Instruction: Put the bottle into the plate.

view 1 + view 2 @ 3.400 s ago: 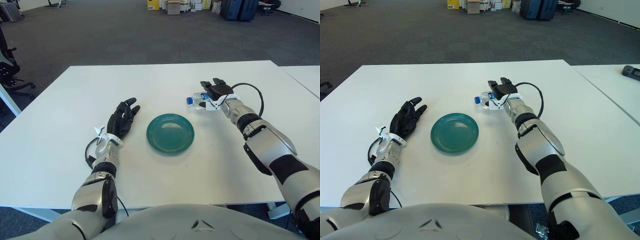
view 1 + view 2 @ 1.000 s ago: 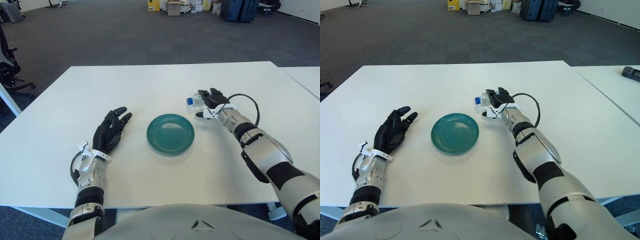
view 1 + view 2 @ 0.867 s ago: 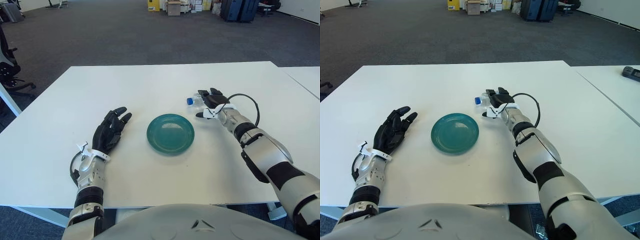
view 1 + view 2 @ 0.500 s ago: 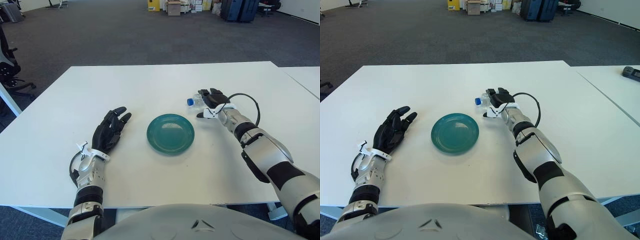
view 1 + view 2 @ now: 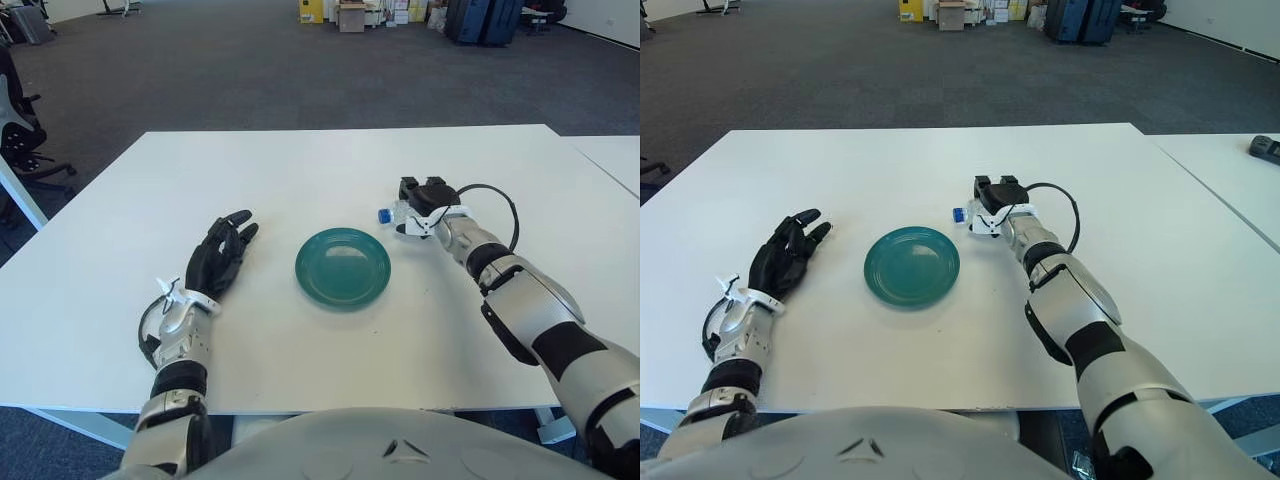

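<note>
while the white table point(image 5: 300, 170) spreads wide under everything, the teal plate point(image 5: 342, 267) sits near its middle with nothing in it. left of the plate, the left robot hand point(image 5: 218, 254) hovers above the table, fingers stretched out and holding nothing. just right of the plate's far edge, the right robot hand point(image 5: 422, 203) has its dark fingers curled over the bottle point(image 5: 396, 214), which lies on its side with the blue cap point(image 5: 383, 215) pointing at the plate. the bottle looks clasped, though whether it is lifted off the table i cannot tell. it is close beside the plate but not in it. the risk from here, as i judge it: the bottle is small, clear and round, and only part of it is covered by the fingers, so it may slip or roll out during the carry; let go on the sloped rim, it could roll back onto the table.
</note>
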`<state>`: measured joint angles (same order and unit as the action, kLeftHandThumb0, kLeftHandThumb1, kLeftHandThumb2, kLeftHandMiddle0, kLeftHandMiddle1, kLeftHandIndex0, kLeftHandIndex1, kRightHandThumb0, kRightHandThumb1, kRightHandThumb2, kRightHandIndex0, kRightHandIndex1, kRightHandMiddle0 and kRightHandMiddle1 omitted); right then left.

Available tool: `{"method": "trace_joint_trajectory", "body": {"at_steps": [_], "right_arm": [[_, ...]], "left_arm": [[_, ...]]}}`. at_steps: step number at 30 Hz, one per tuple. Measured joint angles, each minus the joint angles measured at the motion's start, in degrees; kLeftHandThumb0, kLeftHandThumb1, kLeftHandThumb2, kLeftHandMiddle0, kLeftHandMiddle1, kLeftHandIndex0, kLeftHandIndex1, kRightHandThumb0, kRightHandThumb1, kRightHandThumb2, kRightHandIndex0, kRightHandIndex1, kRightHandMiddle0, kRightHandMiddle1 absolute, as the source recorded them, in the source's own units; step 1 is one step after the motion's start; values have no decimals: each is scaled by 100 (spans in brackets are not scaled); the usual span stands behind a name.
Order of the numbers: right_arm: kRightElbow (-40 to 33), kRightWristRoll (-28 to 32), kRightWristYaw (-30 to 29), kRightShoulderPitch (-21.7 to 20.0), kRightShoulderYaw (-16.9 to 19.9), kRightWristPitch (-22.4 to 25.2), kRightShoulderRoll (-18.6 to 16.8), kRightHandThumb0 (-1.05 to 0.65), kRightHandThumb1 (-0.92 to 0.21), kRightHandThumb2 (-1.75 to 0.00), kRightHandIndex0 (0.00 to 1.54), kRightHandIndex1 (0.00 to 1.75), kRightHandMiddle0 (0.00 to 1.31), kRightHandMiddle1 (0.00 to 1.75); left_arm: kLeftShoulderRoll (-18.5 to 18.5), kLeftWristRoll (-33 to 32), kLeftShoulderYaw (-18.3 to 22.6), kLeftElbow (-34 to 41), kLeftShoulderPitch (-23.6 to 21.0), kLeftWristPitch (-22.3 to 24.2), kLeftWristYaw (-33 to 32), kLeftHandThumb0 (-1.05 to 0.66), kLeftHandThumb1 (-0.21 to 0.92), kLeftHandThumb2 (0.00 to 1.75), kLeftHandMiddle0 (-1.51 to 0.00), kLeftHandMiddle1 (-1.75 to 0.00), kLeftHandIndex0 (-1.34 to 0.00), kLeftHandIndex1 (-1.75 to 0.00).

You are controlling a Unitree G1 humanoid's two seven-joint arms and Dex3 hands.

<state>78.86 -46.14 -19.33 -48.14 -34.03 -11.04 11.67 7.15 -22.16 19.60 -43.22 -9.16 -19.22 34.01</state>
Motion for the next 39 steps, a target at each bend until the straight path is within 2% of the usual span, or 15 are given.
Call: {"method": "trace_joint_trajectory", "body": {"at_steps": [7, 13, 39], "right_arm": [[8, 8, -179, 20, 23, 166, -64, 0, -21, -144, 72, 169, 46, 175], [11, 6, -215, 27, 10, 235, -105, 0, -19, -146, 73, 169, 47, 175], [8, 18, -2, 2, -85, 42, -14, 0, -29, -134, 66, 169, 40, 175]], "left_arm": [[129, 213, -33, -507, -295, -279, -264, -64, 92, 71, -43, -43, -5, -97], [185, 252, -58, -734, -416, -362, -306, -66, 92, 70, -45, -42, -5, -98], [218, 132, 36, -1073, -607, -403, -111, -69, 92, 65, -48, -53, -9, -100]]}}
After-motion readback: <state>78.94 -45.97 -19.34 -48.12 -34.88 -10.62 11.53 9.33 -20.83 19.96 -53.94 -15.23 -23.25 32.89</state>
